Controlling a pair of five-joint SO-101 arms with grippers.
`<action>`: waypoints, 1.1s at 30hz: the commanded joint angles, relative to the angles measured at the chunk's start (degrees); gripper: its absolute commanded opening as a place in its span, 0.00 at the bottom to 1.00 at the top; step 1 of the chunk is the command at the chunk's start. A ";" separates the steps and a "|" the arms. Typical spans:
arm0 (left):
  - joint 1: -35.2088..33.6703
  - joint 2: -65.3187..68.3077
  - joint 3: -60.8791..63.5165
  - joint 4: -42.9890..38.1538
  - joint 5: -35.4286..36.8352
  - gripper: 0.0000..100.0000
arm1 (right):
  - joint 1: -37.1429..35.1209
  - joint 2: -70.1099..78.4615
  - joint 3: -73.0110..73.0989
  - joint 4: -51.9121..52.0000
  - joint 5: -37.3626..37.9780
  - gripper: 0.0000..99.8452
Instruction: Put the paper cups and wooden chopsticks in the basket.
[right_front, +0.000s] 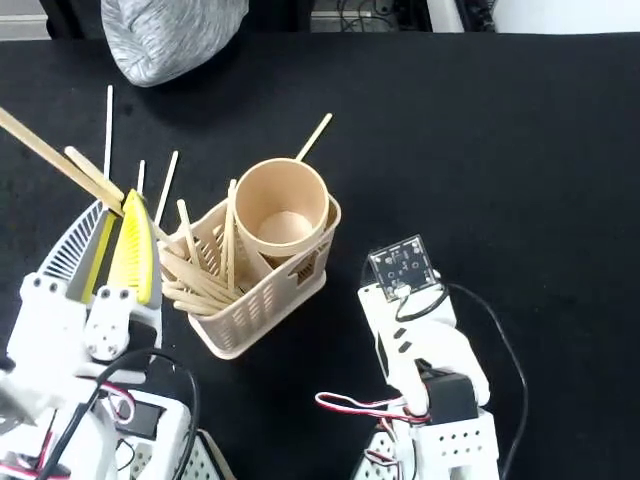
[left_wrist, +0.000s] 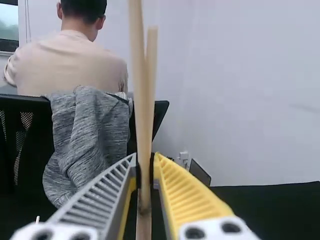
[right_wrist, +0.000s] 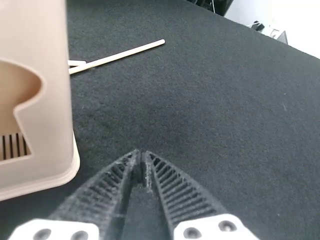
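A beige slatted basket (right_front: 250, 320) stands mid-table. An upright paper cup (right_front: 282, 205) and several wooden chopsticks (right_front: 195, 280) are inside it. My left gripper (right_front: 115, 203), with one yellow and one white finger, sits just left of the basket. It is shut on two chopsticks (right_front: 50, 150) that stick out toward the far left. From the left wrist, the same pair (left_wrist: 142, 90) rises out of the gripper (left_wrist: 144, 157). My right gripper (right_wrist: 140, 152) is shut with nothing in it, low over the cloth beside the basket wall (right_wrist: 30, 100). A loose chopstick (right_wrist: 120, 52) lies beyond it.
Three thin chopsticks (right_front: 108, 130) lie on the black cloth at the far left, and one (right_front: 313, 137) lies behind the basket. A grey garment (right_front: 170, 30) hangs over a chair at the far edge. The right arm's base (right_front: 440, 400) and cables sit at the near edge.
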 joint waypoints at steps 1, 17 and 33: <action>0.48 0.97 0.57 0.26 0.53 0.03 | 0.79 -5.23 -1.89 -0.79 -0.18 0.01; 0.48 0.62 18.68 0.26 4.04 0.03 | 0.79 -5.23 -1.89 -0.70 -0.18 0.01; 0.31 0.53 18.95 3.16 4.48 0.17 | 0.79 -5.23 -1.80 -0.79 -0.18 0.01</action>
